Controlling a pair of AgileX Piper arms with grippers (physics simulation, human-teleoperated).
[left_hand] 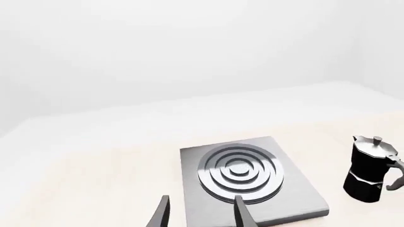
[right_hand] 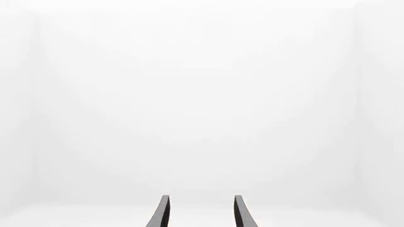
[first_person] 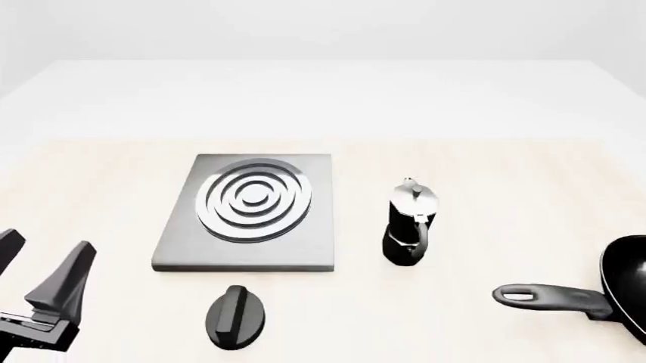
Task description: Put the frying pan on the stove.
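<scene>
Ahead of my left pincer, and a little toward my right, lies the stove, a flat grey slab with silver rings, with nothing on it. My left pincer hangs low at the near left corner of the surface, its two dark fingers spread and pinching nothing; the left wrist view shows the same gap between the tips, with the stove just beyond them.

My right pincer does not appear in the front view at all. Its own wrist view shows the fingers spread apart and nothing between them, facing only blank white.

The frying pan sits far off to the right of my left pincer, at the near right edge of the front view, partly cut off by the frame. Its long grey handle points back toward the middle of the surface, loop end first. Between pan and stove stands a black-and-silver coffee pot, and a small black oval knob rests near the stove's front edge.

I judge the task not yet begun: the pan is ungrasped and well apart from the stove. Everything is left to do: reach the handle, most likely with my right pincer, grip, lift, carry past the coffee pot, and set down on the rings.

I can read no brand, label or writing on anything.
</scene>
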